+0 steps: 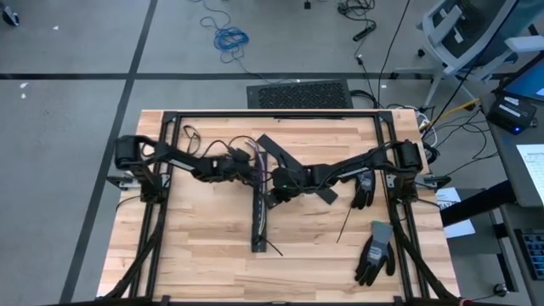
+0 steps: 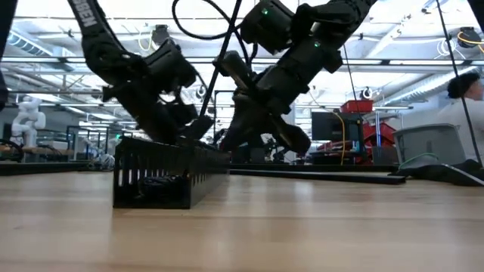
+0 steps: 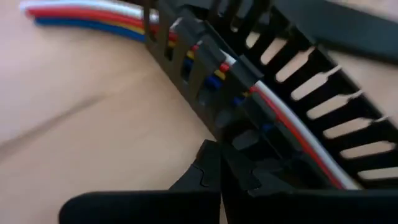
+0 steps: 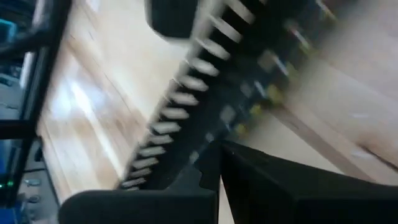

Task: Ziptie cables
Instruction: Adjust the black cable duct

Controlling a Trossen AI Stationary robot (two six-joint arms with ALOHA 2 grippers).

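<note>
Black slotted duct (image 1: 258, 217) runs down the middle of the wood surface (image 1: 195, 255), and the cables (image 3: 93, 17) are already threaded into its far end. In the left wrist view you can see the white, red, yellow and blue wires coming off the wood and going in through the slots.

Both hands hover right over that far end: left hand (image 3: 214, 171) on one side of the duct, right hand (image 4: 214, 168) on the other. Both are pinched closed with nothing between the fingers.

So I'd say this is the early part, still sorting out the wires in the duct, with a tie already on them at the near end. What looks like a thin black zip tie (image 1: 344, 228) lies loose on the wood, well apart from the duct, near the gloves (image 1: 374, 251).

Next move, as I read it: one hand has to open up and go fetch that strip while the other keeps the bundle together. Picking a flat thin strip off wood looks fiddly.
</note>
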